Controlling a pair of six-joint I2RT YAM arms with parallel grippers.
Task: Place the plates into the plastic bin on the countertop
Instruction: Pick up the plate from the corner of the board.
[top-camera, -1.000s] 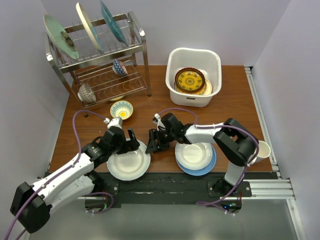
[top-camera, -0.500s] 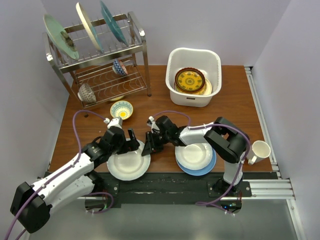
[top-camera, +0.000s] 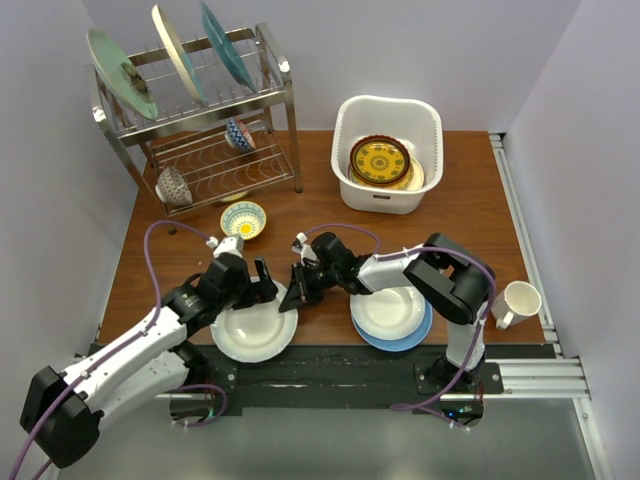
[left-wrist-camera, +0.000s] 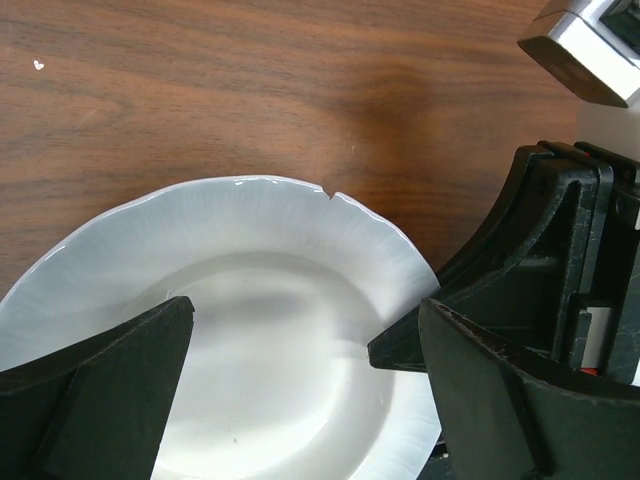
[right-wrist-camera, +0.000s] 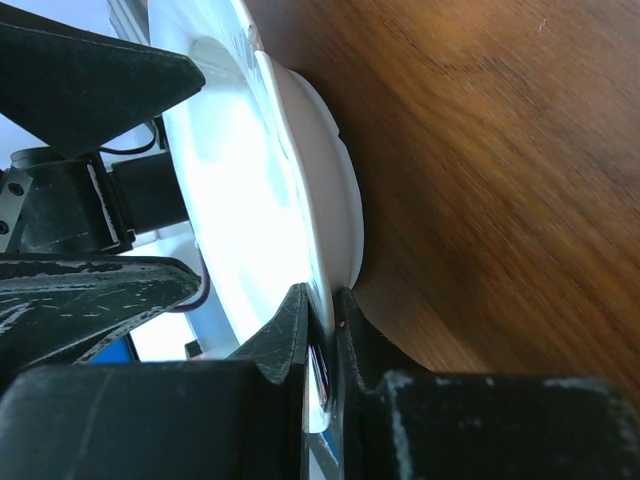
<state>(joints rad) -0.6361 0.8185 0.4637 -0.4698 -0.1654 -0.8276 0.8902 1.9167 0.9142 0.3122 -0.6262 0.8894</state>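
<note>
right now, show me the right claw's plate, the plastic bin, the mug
white plate (top-camera: 252, 334): top view, bare centre
plastic bin (top-camera: 433, 140): top view, right wall
mug (top-camera: 522, 298): top view, its mouth

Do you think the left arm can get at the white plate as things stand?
Probably yes: the left fingers stand open over the white plate; the right fingers only pinch its rim.

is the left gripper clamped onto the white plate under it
No, the left wrist view shows the left gripper with its jaws wide apart over the white plate, not pinching its rim.
</note>
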